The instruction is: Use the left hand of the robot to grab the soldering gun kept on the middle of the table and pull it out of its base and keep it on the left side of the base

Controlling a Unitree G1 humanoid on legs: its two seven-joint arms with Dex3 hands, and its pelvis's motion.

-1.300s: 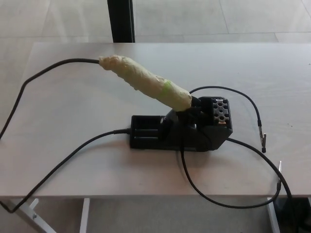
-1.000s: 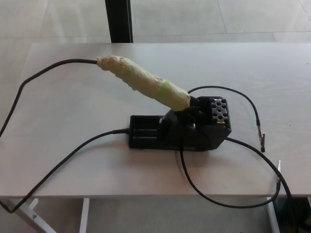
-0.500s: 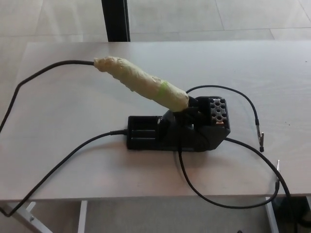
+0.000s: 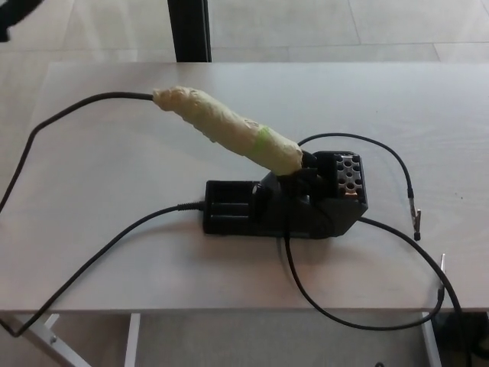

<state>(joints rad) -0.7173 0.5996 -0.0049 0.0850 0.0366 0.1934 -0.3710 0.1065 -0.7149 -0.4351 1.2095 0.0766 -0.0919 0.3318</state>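
Pale wood-grain table [image 4: 114, 252] fills the view, with light floor tiles and a dark upright post [image 4: 189, 30] behind its far edge. At the top left corner a small dark shape [image 4: 15, 17] pokes in — possibly the left hand, but too little shows to tell how its fingers stand, and it holds and touches nothing visible. Well apart from it, down and to the right, the soldering gun [image 4: 229, 128] sits tilted in its base [image 4: 286, 202], nose down in the holder, butt raised toward that corner. Its handle is wrapped in lumpy cream tape with one green band. A thick black cable [image 4: 76, 107] leaves the butt and runs off the table's left side. That black plastic base is boxy — slotted tray on its left, a perforated block on its right. Thin black leads [image 4: 397, 164] loop across the table beyond it.
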